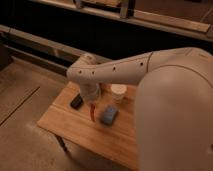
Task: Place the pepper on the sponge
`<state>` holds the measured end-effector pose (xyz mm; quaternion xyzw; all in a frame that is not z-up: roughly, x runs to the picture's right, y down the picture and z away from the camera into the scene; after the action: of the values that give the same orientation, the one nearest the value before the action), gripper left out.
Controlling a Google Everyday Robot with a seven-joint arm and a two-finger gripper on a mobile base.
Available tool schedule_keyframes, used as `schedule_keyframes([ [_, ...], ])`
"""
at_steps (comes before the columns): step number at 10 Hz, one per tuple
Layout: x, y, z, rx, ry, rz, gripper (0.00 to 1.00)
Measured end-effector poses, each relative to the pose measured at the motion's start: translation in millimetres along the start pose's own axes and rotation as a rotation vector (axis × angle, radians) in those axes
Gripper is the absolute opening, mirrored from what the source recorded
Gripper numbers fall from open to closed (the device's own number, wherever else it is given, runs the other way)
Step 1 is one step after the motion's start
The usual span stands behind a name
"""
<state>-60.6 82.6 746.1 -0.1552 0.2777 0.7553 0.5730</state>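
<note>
My gripper [93,105] hangs over the middle of the wooden table [75,127], at the end of the white arm. It is shut on the pepper [93,113], a slim red-orange chili that points down from the fingers toward the tabletop. The sponge [108,114], a small blue block with rounded corners, lies flat on the table just to the right of the pepper. The pepper's tip hangs beside the sponge's left edge, not over it.
A flat black rectangular object [77,102] lies on the table to the left of the gripper. A white cup [118,93] stands behind the sponge. My arm's large white body [175,110] covers the table's right side. Dark floor lies to the left.
</note>
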Motion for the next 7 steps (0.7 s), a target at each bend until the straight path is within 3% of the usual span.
schedule_keyframes([
  [3,-12.3,3.6,-3.6,-0.004,-0.006,0.021,0.0],
  [5,-43.2,5.6,-18.5,-0.029,-0.032,0.068,0.0],
  [7,-59.8,-3.7,-33.6,-0.065,-0.053,0.112,0.0],
])
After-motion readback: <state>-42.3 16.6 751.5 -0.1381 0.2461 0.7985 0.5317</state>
